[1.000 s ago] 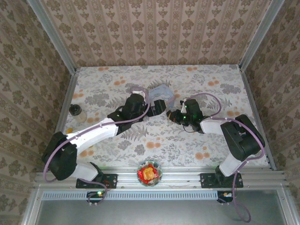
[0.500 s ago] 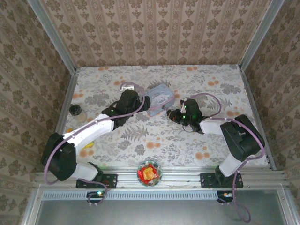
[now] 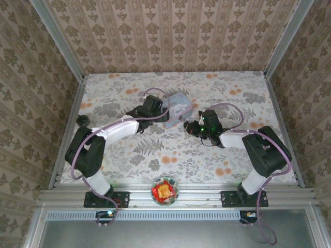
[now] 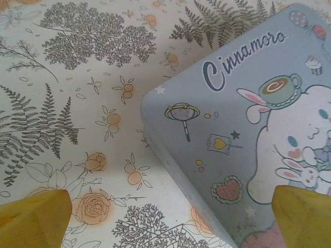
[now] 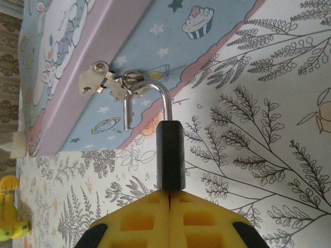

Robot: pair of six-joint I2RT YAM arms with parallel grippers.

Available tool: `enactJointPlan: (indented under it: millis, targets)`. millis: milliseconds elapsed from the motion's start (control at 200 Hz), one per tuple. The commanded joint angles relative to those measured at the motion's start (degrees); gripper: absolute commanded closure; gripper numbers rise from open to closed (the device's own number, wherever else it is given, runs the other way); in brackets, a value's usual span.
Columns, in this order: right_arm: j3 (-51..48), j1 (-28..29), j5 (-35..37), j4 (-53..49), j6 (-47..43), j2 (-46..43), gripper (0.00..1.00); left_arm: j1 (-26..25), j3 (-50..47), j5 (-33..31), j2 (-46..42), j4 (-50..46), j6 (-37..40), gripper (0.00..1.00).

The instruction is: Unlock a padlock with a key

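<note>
Right gripper (image 5: pixel 169 195) clamped fully shut, yellow pads (image 5: pixel 139 221) flush against each other, tips butted against the bottom end of the padlock (image 5: pixel 170 157); cannot tell whether anything is nipped in the seam. Just beyond, black padlock body standing straight out from the tips, thin silvery shackle (image 5: pixel 168 109) hooked through the metal hasp (image 5: pixel 95 77) on the side of the pale blue cartoon tin (image 5: pixel 155 36), one shackle leg sunk in the body, the other ending free beside it. Further over, left gripper (image 4: pixel 168 222) spread wide and gripping nothing, one yellow fingertip (image 4: pixel 33 219) above the floral worktop (image 4: pixel 77 103), the other above the tin lid. From above, both grippers at the tin in mid-worktop, left one at its left edge, right one at its near right. Well apart, by the front rail, a small bowl (image 3: pixel 164 190) of red contents.
</note>
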Motion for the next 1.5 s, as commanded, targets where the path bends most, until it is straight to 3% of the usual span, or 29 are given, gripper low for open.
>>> enactJointPlan:
  millis: [0, 290, 550, 860, 1075, 1495]
  targets:
    - [0.92, 0.20, 2.76, -2.35, -1.21, 2.28, 0.94, 0.86, 1.68, 1.27, 1.78, -1.66, 2.10, 0.00]
    - [1.18, 0.30, 2.40, -1.83, -1.67, 4.79, 0.84, 1.25, 0.98, 0.44, 3.10, -1.87, 2.14, 0.00]
    - [0.61, 0.36, 4.74, -5.61, -2.99, 0.42, 0.73, 1.81, 0.76, 0.69, 3.32, -1.79, 1.87, 0.00]
    - [5.10, 2.90, 13.31, -18.66, -7.35, -4.50, 0.61, 2.09, 1.15, 0.90, 3.66, -1.96, 1.13, 0.00]
    - [12.76, 7.83, 21.84, -27.75, -10.64, -0.83, 0.52, 2.31, 2.64, 1.73, 5.06, -2.73, 0.47, 0.00]
    - [23.42, 11.67, 30.07, -35.20, -11.75, 8.95, 0.37, 2.40, 4.66, 2.53, 6.31, -3.72, 0.65, 0.00]
